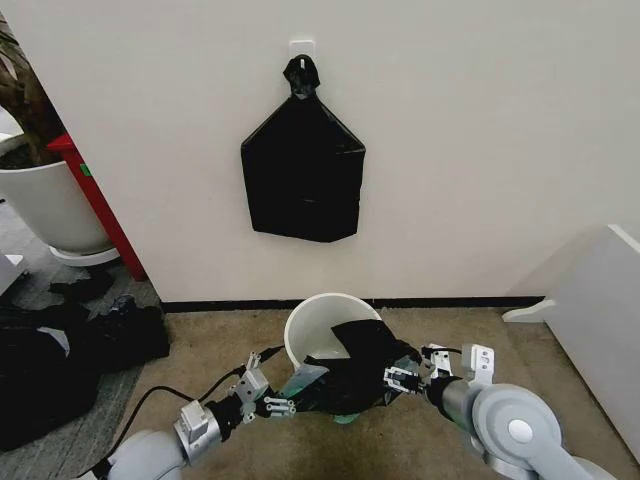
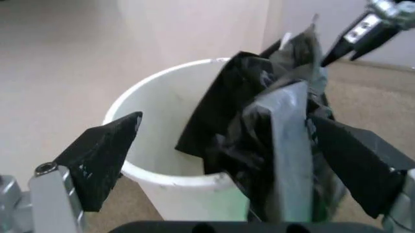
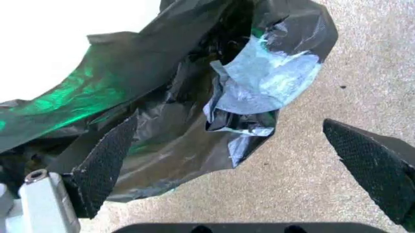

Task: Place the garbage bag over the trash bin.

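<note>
The trash bin [image 1: 312, 328], a small round white bucket, stands on the carpet close to the wall. The garbage bag [image 1: 362, 362], crinkly black plastic, is bunched over the bin's near right rim, part inside and part hanging outside. My left gripper [image 1: 268, 402] sits low at the bin's near left side. In the left wrist view it [image 2: 226, 122] is open, with the bin rim [image 2: 155, 109] and the bag [image 2: 243, 116] between its fingers. My right gripper [image 1: 402, 378] is at the bag's right edge. In the right wrist view it [image 3: 230, 124] is open around the hanging bag [image 3: 162, 97].
A flat black bundle of bags [image 1: 303, 175] hangs from a wall hook above the bin. A large white plant pot [image 1: 45, 205] and dark clutter [image 1: 60, 355] lie to the left. A white panel [image 1: 600, 310] stands at the right. Bare carpet [image 1: 230, 335] surrounds the bin.
</note>
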